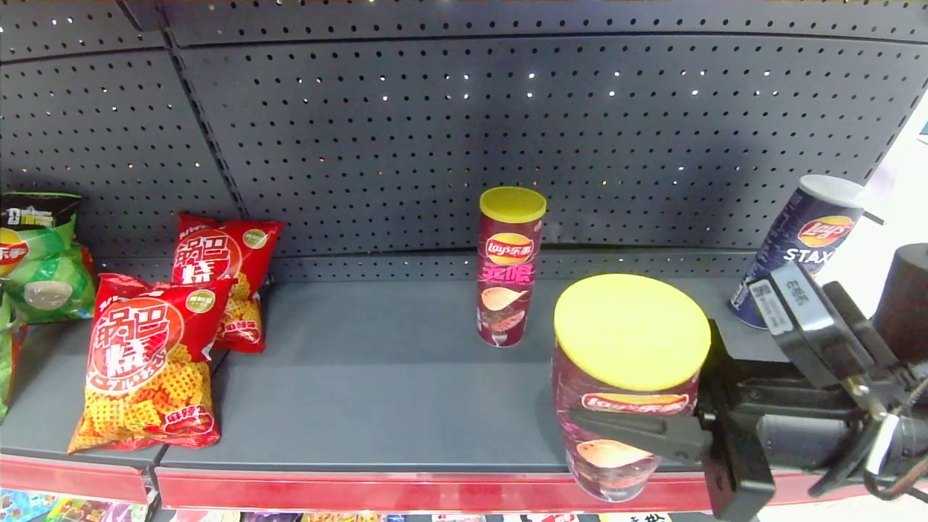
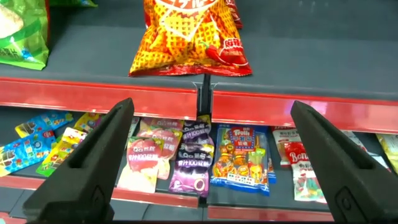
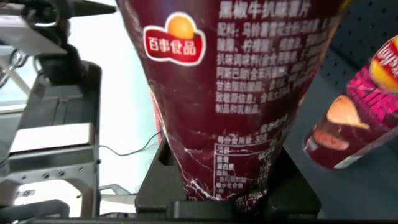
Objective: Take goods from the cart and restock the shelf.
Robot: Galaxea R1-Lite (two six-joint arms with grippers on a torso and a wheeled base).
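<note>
Shelf (image 1: 377,391): grey deck with a red front lip, backed by a dark pegboard (image 1: 435,130).

Right hand (image 1: 627,428): closed on the held can (image 1: 631,341), one finger lying across the can's front and the other hidden behind it. The hand comes in from the right end of the shelf.

Held can: maroon tube with a yellow lid, upright, at the front edge of the shelf toward its right end. Its base overlaps the red lip in the head view; whether it touches the deck cannot be told. The right wrist view shows the printed side of the tube seated between the fingers.

Standing can (image 1: 507,268): same maroon tube and yellow lid, upright, about mid-length of the shelf and nearer the back edge, well apart from the held can.

Blue can (image 1: 805,246): white lid, at the back right corner of the shelf, leaning with its top toward the right end.

Front red bag (image 1: 148,370): snack bag propped at the front left corner, its lower edge by the lip.

Rear red bag (image 1: 225,279): just behind the front one and partly covered by it.

Green bag (image 1: 40,261): beyond the left end, on the neighbouring section.

Left hand (image 2: 208,168): fingers spread wide, nothing between them, in front of the red lip below the front red bag.

Sweet packets (image 2: 236,162): a row on the lower shelf, facing the left hand.
</note>
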